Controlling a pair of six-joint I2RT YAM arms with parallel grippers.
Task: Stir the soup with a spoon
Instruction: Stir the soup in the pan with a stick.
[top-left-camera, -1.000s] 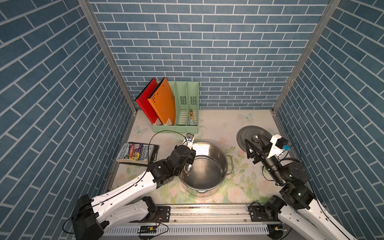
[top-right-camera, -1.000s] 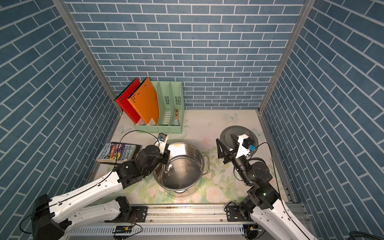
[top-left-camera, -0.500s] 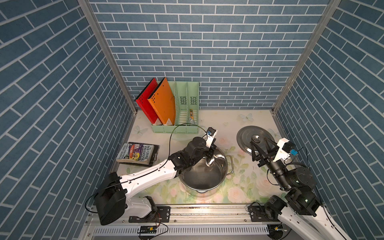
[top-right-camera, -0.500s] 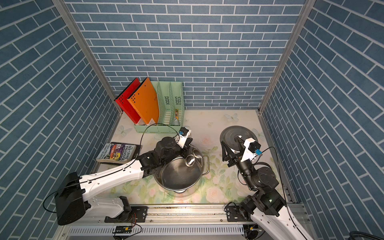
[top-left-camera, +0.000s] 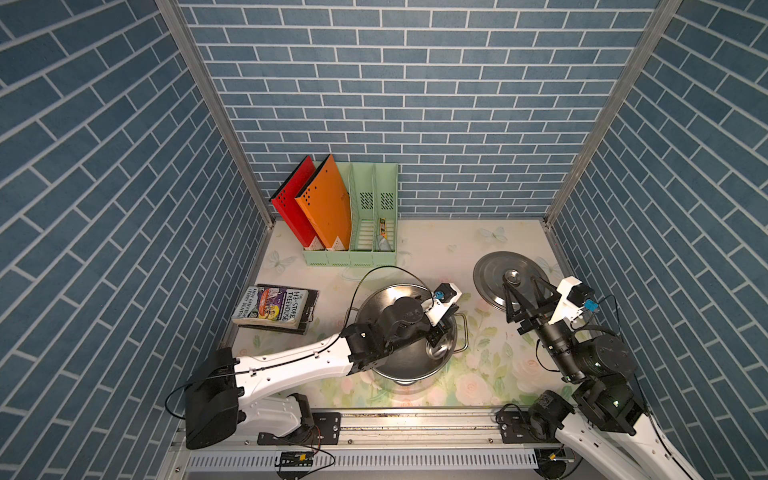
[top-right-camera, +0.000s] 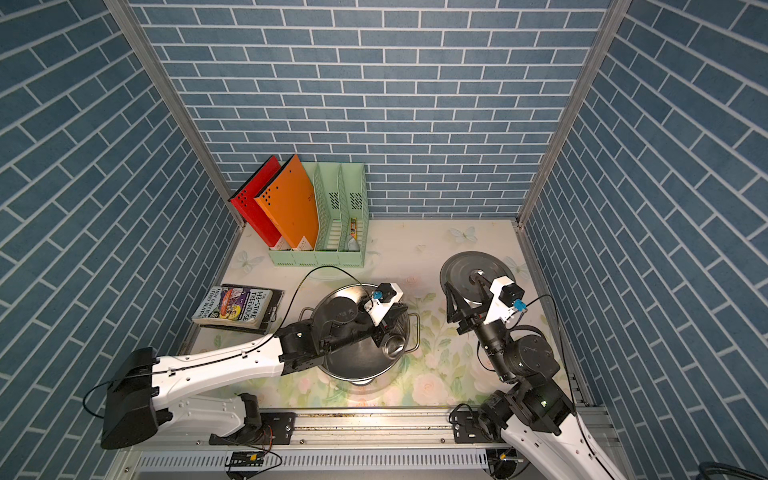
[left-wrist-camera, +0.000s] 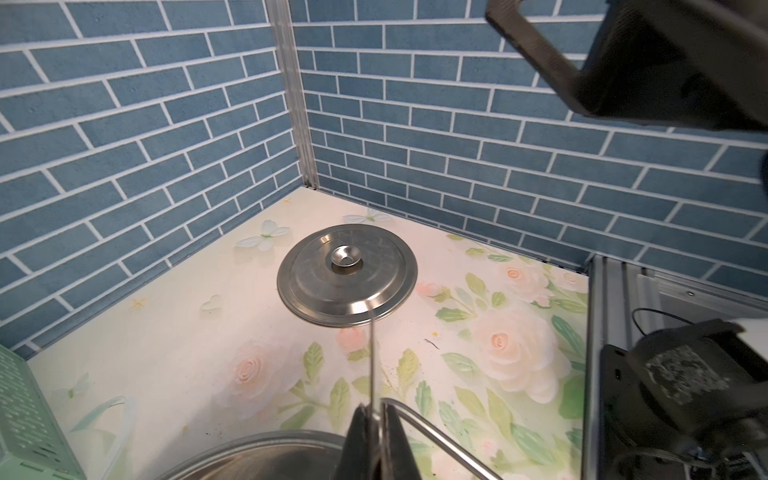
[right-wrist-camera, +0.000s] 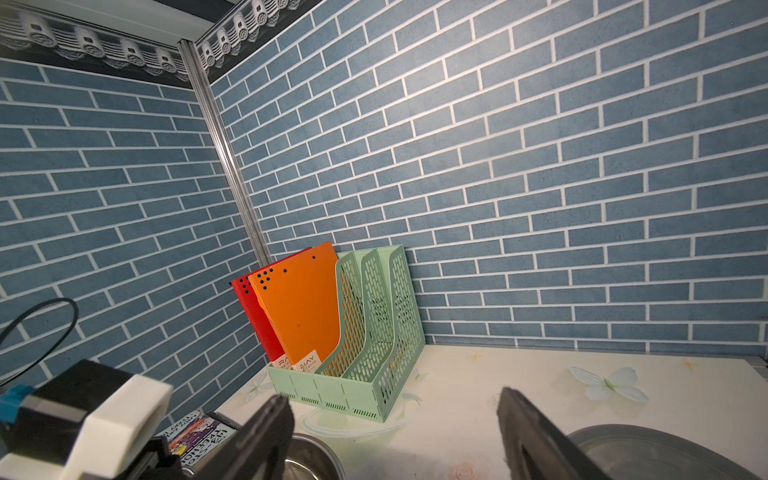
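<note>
Fingers (left-wrist-camera: 353, 440) of the left gripper (top-left-camera: 437, 336) are clamped on the spoon (top-right-camera: 392, 345). Its thin handle rises past them, and its bowl hangs just below them inside the pot (top-left-camera: 411, 375). Good stirring likely means slow circles clear of the wall. The arm reaches low across the rim, wrist over the pot. The right gripper (top-left-camera: 519, 291) hangs empty, its jaws apart, beside the lid (left-wrist-camera: 324, 286).

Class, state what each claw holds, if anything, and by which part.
The left claw is shut on the spoon, gripping its thin handle, with the bowl down in the pot. The right claw is open and holds nothing.
</note>
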